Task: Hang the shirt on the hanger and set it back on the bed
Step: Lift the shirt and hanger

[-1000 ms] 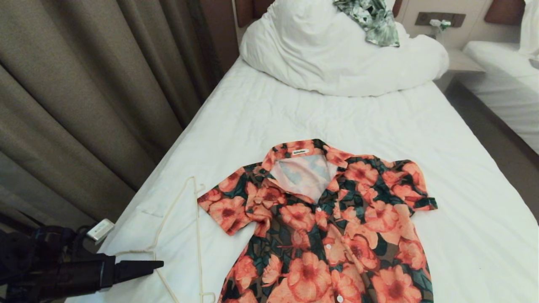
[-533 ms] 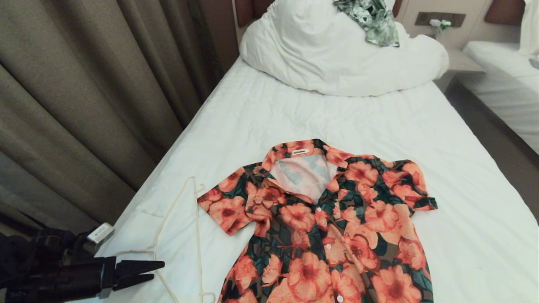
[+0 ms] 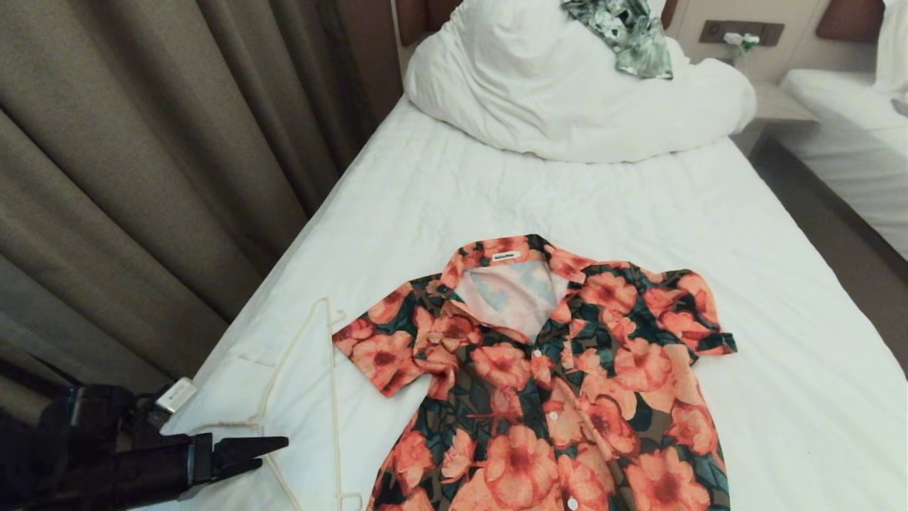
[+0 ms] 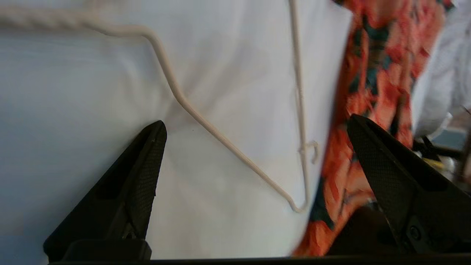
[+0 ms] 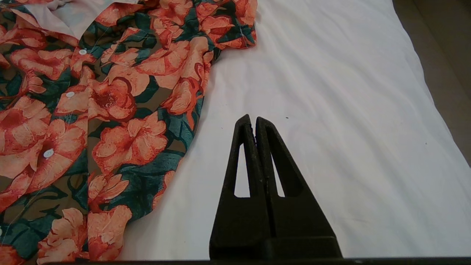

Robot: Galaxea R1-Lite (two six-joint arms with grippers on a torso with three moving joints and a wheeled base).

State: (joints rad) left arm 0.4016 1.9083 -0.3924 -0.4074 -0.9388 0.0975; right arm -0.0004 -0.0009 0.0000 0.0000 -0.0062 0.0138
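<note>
Two wide-spread jaws on the left gripper [image 4: 254, 125] hover beside the hanger [image 3: 330, 369], which lies just left of the shirt [image 3: 546, 383] on the bed [image 3: 567, 199]. That thin wire could slip aside; right gripper [image 5: 254, 121] pinched shut.

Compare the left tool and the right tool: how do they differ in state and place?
The left tool is open, over the hanger; the right tool is shut, over bare sheet of the bed. The left tool shows in the head view; the right tool does not. Both hold nothing and are black.
</note>
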